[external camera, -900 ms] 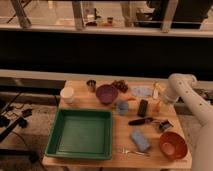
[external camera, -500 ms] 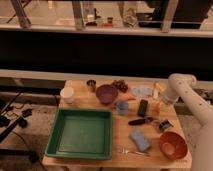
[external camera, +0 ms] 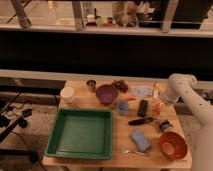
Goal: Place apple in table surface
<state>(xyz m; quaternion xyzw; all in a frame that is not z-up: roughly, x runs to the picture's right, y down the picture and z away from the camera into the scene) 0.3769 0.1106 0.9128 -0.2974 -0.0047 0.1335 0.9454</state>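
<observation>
In the camera view the white arm's end covers much of the tool (external camera: pixel 161 102), over the right edge of the tan wooden worktop (external camera: pixel 122 131); its grip cannot be told. The small round yellow-orange apple (external camera: pixel 157 108) peeks out right at the tool. A dark oblong block (external camera: pixel 143 107) lies just left, and a glossy orange-red bowl (external camera: pixel 172 145) sits nearer the camera.

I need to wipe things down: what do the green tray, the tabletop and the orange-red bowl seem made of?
Green tray: likely plastic, one even colour, moulded raised rim. Table surface: wood or wood-look laminate, matt light tan. Orange-red bowl: probably plastic, even colour; ceramic is possible. The gripper is at the table's right edge, close by the apple.
</observation>
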